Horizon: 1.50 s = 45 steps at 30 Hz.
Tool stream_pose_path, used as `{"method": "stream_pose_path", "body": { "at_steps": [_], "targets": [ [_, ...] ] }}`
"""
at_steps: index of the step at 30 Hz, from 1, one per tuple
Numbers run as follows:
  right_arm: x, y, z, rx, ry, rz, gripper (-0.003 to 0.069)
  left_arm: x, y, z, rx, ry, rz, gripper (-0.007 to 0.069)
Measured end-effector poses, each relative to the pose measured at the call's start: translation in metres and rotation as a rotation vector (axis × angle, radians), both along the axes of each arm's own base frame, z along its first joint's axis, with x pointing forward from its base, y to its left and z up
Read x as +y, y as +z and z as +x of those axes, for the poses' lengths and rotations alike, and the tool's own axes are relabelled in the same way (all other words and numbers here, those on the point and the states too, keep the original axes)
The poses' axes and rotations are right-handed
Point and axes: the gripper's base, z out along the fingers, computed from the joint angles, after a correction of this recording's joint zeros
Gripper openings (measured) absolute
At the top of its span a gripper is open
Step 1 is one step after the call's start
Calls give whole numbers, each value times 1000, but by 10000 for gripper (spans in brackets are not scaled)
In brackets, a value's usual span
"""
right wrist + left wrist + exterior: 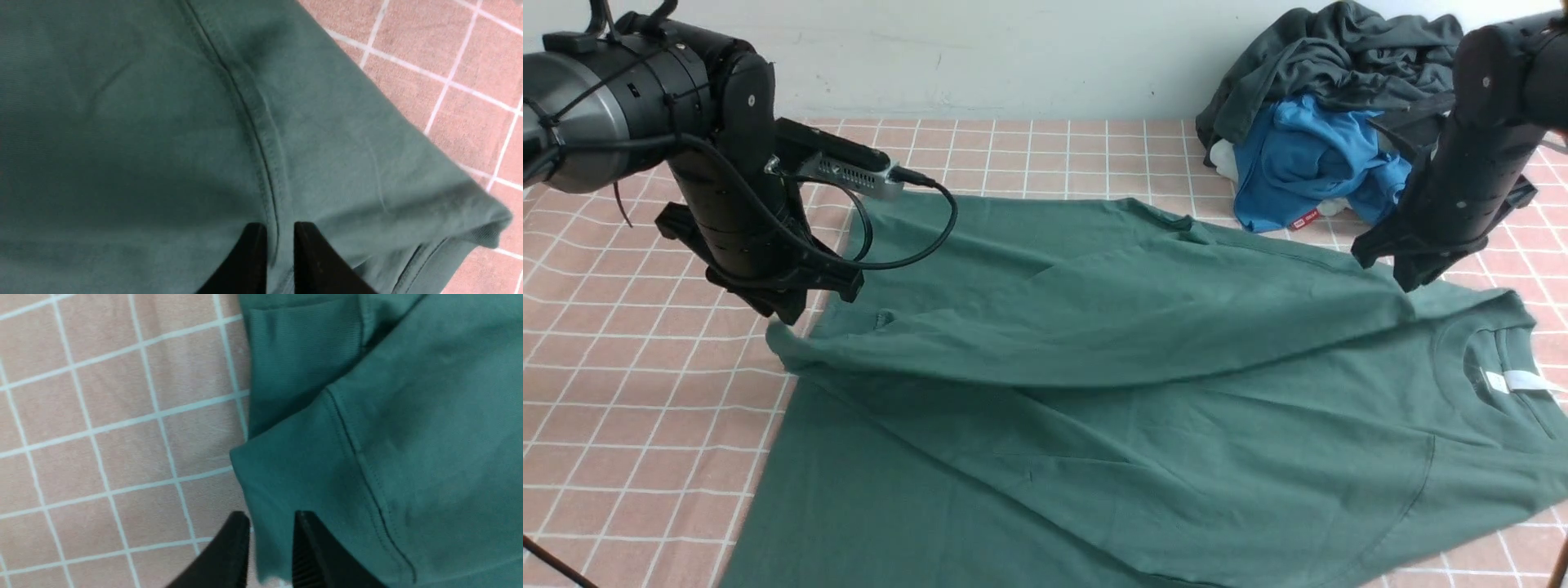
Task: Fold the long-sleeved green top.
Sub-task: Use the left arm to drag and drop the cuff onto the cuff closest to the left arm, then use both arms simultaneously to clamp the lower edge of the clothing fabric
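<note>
Matt green knit top (1094,392), ribbed cuff (302,347), matt checked tablecloth (621,392), matt black ridged fingers (322,559)

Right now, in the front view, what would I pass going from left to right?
First the left gripper → cable → blue garment → white label. The green top spans nearly the whole way, so it gets no place.

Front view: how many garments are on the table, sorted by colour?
Green: 1, the long-sleeved top, partly folded over.
Blue: 1, the blue garment in the far-right pile.
Dark grey: 1, the dark grey garment heaped on the blue one, as far as the heap shows.
Total: 3. A white scrap at the pile's edge is too hidden to count.
</note>
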Motion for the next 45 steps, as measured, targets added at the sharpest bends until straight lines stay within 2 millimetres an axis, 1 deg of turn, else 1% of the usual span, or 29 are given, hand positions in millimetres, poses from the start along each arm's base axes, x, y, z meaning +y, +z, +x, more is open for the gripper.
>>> {"method": "stream_pose_path", "body": {
  "at_steps": [2,3,4,6,8,9,10,11,12,13,14,15,16,17,18,19,20,21,22,23,25,28,31,34,37,39,40,41,45],
  "targets": [
    [2,9,-6,8,-26,29,202,-1,4,-4,15,-5,-21,270],
    [3,21,-11,-1,-34,55,226,-2,9,-7,20,-2,-41,327],
    [4,27,-13,-11,-37,69,235,-3,14,-10,20,0,-55,348],
    [9,57,-24,-68,-36,143,240,-8,30,-20,11,-17,-111,409],
    [15,86,-37,-127,-17,216,223,-17,40,-33,7,-73,-164,431],
    [16,92,-40,-139,-12,231,221,-20,41,-36,9,-90,-174,433],
    [23,109,-52,-173,22,268,195,-28,42,-50,22,-152,-199,439],
    [33,123,-68,-196,68,302,165,-39,38,-64,45,-242,-210,441],
    [40,129,-79,-199,99,321,146,-46,31,-76,68,-312,-204,441],
    [41,130,-81,-199,107,320,141,-45,29,-78,72,-311,-203,441],
    [55,132,-102,-185,170,339,109,-53,13,-95,104,-423,-180,441],
    [67,128,-124,-153,231,347,76,-56,-2,-109,133,-499,-156,441],
    [69,131,-126,-161,239,350,76,-57,-5,-111,137,-528,-144,441],
    [86,114,-154,-108,340,345,33,-53,-32,-129,181,-647,-78,441],
    [91,108,-164,-98,379,342,18,-50,-42,-135,195,-695,-48,441],
    [92,106,-167,-96,388,341,15,-49,-44,-136,198,-706,-40,441],
    [99,93,-182,-91,453,331,-2,-42,-59,-144,213,-786,18,441],
    [101,89,-186,-84,468,328,-4,-41,-62,-146,214,-794,25,441],
    [104,78,-197,-79,509,318,-10,-36,-70,-149,214,-852,71,441],
    [105,73,-201,-71,521,315,-11,-34,-72,-150,213,-870,87,441],
    [105,60,-206,-64,530,309,-13,-31,-74,-150,205,-922,134,441],
    [104,54,-206,-68,530,304,-13,-28,-73,-148,201,-990,189,440],
    [104,54,-206,-85,531,305,-13,-27,-72,-149,214,-1057,217,427],
    [104,54,-206,-87,531,305,-13,-27,-72,-151,221,-1065,197,404],
    [105,54,-206,-88,530,310,-13,-25,-74,-162,231,-1085,172,372],
    [105,54,-206,-87,528,315,-13,-24,-76,-166,235,-1107,172,365],
    [106,54,-206,-86,528,323,-13,-21,-80,-173,236,-1138,177,363],
    [106,55,-206,-86,528,328,-13,-20,-81,-174,230,-1151,183,363],
    [107,55,-207,-85,526,344,-13,-18,-86,-173,172,-1198,235,358]
  ]
}}
